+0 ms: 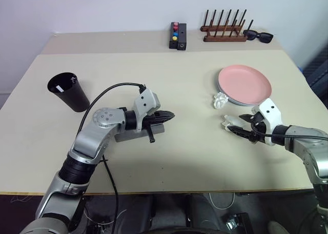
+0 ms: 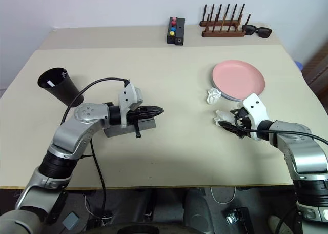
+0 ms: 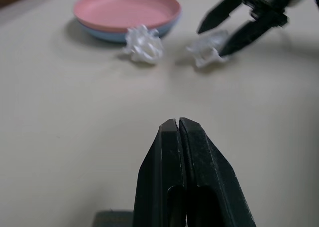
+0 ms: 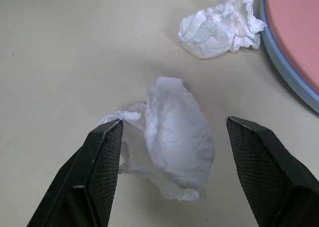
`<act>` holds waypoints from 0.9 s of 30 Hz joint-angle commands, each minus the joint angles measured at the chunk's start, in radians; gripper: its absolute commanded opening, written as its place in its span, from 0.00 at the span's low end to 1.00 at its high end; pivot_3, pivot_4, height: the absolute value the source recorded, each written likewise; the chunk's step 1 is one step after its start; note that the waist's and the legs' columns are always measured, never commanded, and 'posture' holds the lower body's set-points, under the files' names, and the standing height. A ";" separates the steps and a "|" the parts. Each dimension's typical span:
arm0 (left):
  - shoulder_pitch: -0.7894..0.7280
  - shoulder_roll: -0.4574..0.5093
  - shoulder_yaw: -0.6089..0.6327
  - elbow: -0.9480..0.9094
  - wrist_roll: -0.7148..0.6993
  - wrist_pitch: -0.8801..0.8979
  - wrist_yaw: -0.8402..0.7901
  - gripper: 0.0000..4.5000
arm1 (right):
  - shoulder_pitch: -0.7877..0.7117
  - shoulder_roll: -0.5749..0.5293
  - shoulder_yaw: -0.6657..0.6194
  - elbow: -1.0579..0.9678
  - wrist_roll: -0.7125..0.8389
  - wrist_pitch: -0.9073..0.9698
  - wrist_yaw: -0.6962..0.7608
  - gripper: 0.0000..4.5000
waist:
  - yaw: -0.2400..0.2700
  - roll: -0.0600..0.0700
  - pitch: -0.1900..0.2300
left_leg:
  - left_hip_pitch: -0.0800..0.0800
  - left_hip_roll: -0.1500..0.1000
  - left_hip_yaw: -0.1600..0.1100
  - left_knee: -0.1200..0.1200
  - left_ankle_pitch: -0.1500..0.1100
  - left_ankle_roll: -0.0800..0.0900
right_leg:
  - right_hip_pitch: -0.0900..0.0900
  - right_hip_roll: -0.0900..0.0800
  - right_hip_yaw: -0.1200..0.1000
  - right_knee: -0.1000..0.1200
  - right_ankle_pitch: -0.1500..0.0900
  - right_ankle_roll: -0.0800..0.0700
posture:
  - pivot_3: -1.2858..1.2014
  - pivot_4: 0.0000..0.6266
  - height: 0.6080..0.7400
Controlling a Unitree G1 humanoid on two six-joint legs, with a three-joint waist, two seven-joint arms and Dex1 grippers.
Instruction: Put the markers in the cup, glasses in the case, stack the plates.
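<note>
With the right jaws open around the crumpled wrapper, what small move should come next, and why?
Probably close the right gripper on the crumpled clear wrapper: its jaws stand open on either side of it on the table, and nothing is gripped yet. The crumpled tissue lies apart, beside the stacked plates.

The silver left arm reaches in from the lower left of the head view, its black two-fingered left gripper [image 1: 169, 114] pressed shut at frame centre, pointing right. The right gripper [image 1: 234, 127] sits at right of centre, black fingers [image 4: 102, 167] spread wide, pointing left.
</note>
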 commanded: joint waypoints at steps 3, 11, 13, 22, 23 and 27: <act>-0.014 0.010 0.005 -0.027 -0.012 -0.012 -0.022 0.00 | -0.008 0.002 0.009 0.044 -0.013 -0.063 0.019 0.74 | 0.000 0.000 0.000 | 0.000 0.000 0.000 0.000 0.000 0.000 | 0.000 0.000 0.000 0.000 0.000 0.000 | 0.52 0.24 1.00; -0.011 0.005 0.001 -0.035 -0.009 -0.009 -0.019 0.00 | -0.021 0.020 0.033 0.093 -0.025 -0.104 0.017 0.62 | -0.001 0.000 0.000 | 0.000 0.000 0.000 0.000 0.000 0.000 | 0.000 0.000 0.000 0.000 0.000 0.000 | 0.52 0.24 1.00; -0.012 0.006 0.000 -0.034 -0.006 -0.011 -0.019 0.00 | -0.027 0.024 0.035 0.091 -0.023 -0.101 0.014 0.44 | 0.000 0.000 0.000 | 0.000 0.000 0.000 0.000 0.000 0.000 | 0.000 0.000 0.000 0.000 0.000 0.000 | 0.52 0.24 1.00; -0.010 0.004 -0.004 -0.034 0.001 -0.013 -0.014 0.00 | -0.042 0.017 0.030 0.073 -0.017 -0.099 0.009 0.01 | 0.000 0.000 0.000 | 0.000 0.000 0.000 0.000 0.000 0.000 | 0.000 0.000 0.000 0.000 0.000 0.000 | 0.52 0.24 1.00; -0.010 0.003 -0.003 -0.034 0.001 -0.013 -0.013 0.00 | -0.044 0.014 0.026 0.070 -0.012 -0.099 0.013 0.01 | 0.000 0.000 0.000 | 0.000 0.000 0.000 0.000 0.000 0.000 | 0.000 0.000 0.000 0.000 0.000 0.000 | 0.52 0.24 1.00; -0.009 0.000 -0.002 -0.032 0.000 -0.014 -0.007 0.00 | -0.108 0.011 0.008 0.089 -0.001 -0.112 0.017 0.01 | -0.001 0.000 0.000 | 0.000 0.000 0.000 0.000 0.000 0.000 | 0.000 0.000 0.000 0.000 0.000 0.000 | 0.52 0.24 1.00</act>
